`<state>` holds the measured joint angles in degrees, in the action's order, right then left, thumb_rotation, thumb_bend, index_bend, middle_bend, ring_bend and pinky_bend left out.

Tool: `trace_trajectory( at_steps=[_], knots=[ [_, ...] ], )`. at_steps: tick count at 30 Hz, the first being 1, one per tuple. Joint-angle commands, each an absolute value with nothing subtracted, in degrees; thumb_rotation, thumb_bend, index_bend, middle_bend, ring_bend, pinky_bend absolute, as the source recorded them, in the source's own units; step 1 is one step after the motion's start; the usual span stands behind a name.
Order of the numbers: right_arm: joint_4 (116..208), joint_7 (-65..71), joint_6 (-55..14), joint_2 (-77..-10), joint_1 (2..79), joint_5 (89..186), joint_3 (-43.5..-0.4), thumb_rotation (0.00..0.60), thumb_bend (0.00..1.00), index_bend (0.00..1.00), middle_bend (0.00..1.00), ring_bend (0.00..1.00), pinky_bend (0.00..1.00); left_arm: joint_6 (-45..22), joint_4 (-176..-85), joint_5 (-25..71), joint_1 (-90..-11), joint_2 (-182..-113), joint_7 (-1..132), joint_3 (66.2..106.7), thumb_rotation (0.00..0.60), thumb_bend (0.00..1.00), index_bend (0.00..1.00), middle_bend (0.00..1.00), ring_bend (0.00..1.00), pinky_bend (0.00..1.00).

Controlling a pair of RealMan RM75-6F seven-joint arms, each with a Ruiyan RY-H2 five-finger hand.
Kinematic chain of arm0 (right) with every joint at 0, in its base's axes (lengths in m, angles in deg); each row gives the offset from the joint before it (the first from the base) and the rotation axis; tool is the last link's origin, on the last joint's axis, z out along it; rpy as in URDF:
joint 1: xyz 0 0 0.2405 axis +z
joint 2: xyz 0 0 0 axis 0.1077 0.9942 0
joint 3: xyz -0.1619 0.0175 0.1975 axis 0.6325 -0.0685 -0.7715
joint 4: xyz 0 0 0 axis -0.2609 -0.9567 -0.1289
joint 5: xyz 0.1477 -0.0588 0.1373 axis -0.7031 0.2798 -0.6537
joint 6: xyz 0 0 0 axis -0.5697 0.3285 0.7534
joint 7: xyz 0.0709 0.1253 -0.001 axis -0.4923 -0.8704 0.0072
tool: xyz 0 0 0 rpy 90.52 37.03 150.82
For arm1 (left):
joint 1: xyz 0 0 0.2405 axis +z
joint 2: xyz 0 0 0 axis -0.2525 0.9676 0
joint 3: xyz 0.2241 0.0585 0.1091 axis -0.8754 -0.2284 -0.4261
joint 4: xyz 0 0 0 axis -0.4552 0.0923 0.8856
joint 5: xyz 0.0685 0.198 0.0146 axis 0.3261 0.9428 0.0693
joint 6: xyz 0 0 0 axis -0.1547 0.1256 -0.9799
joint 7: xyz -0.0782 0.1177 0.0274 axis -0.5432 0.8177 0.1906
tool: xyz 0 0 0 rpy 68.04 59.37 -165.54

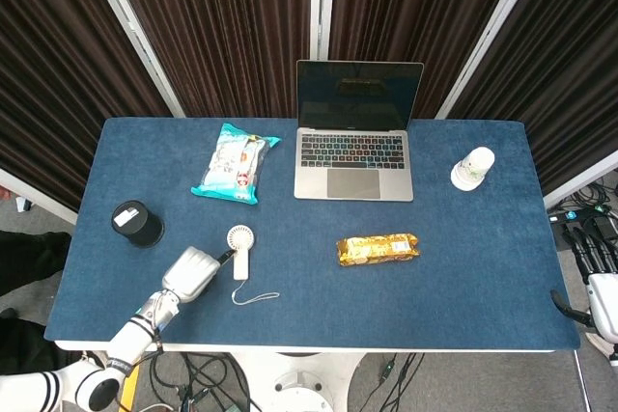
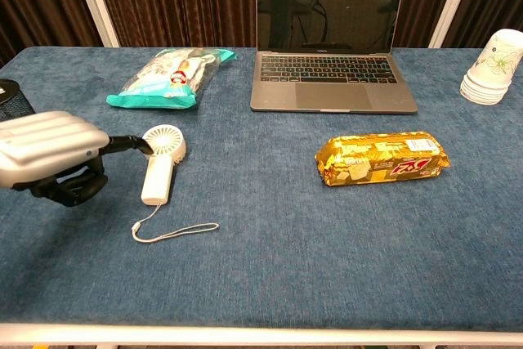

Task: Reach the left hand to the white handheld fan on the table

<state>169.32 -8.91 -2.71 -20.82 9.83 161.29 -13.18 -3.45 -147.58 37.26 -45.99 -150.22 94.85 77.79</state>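
The white handheld fan (image 1: 239,248) lies flat on the blue table (image 1: 463,277), round head toward the back and a white lanyard (image 2: 176,230) trailing from its handle. In the chest view the fan (image 2: 159,161) sits left of centre. My left hand (image 1: 190,272) hovers just left of it, back up, holding nothing. In the chest view the left hand (image 2: 49,149) points one dark fingertip (image 2: 140,144) at the fan head's left rim; whether it touches is unclear. My right hand (image 1: 601,301) shows only partly, off the table's right edge.
A black cylinder (image 1: 136,223) stands behind the left hand. A teal snack bag (image 1: 235,163) and an open laptop (image 1: 355,142) lie at the back. A gold packet (image 1: 377,249) rests mid-table, and stacked paper cups (image 1: 472,168) stand at the back right.
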Motion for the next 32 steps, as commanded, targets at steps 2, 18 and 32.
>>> trace_trajectory(
  at_steps=[2,18,32],
  knots=[
    [169.33,-8.84,-2.52,-20.82,9.75,161.36,-13.19,0.600,0.20,0.00,0.00,0.00,0.00,-6.37,-149.39,39.66,-45.33,-148.42,91.67,78.37,0.600,0.61,0.15,0.85,0.82,0.78],
    [169.66,-8.59,-2.00,-20.90,9.51,161.49,-13.22,0.600,0.20,0.00,0.00,0.00,0.00,-38.40,-147.92,54.28,-32.29,-139.78,75.23,79.93,0.600,0.29,0.15,0.07,0.00,0.15],
    [170.86,-6.64,-1.54,-20.97,9.49,161.61,-13.37,0.600,0.20,0.00,0.00,0.00,0.00,-37.44,-151.45,46.99,-26.02,-131.16,76.26,79.32,0.600,0.00,0.14,0.04,0.00,0.05]
  ],
)
